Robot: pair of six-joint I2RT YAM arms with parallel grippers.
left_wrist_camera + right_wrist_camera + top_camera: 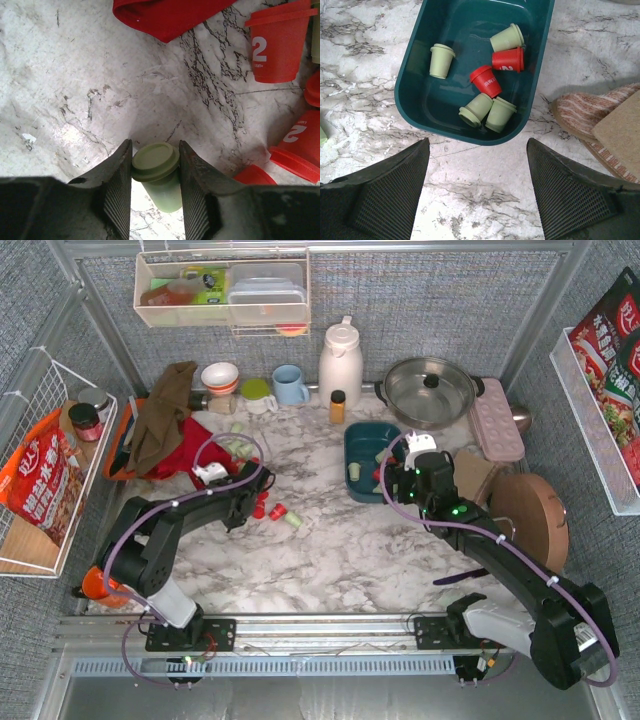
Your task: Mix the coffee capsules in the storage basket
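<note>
Top view, 9 o'clock wall: a white wire basket (25,555) holds a red snack bag (40,480). Just inboard, a brown cloth (165,415) lies over a red cloth (185,455) at the 10 o'clock corner of the white marbled worktop (340,550).

Left hand (155,146): low over the worktop, at about 9 o'clock of its centre. The ribbed pads (117,190) press on opposite sides of the lid of a pale mint-green tapered capsule (159,172), so the hand is clamped on it. Cannot tell whether the capsule is off the surface.

Loose red tapered capsules (275,47) lie from 1 to 4 o'clock of the gripped one, apart from it. Two show a white "2". The red cloth edge is at 12 o'clock in the left wrist view.

Dark teal rectangular plastic bin (420,102): on the worktop at about 1 o'clock of centre. Inside are four green capsules (441,60) and two red ones (486,81). One green stands alone toward 9 o'clock and the others cluster toward 3 o'clock, several of them touching.

Right hand (477,146): fingers wide apart with nothing between them, over bare worktop at the bin's 6 o'clock wall.

At 4 o'clock of the bin is a pink-striped woven pad (585,110) with a tan pad (625,135) on top. At 3 o'clock of the worktop is a round brown wooden lid (530,520).
</note>
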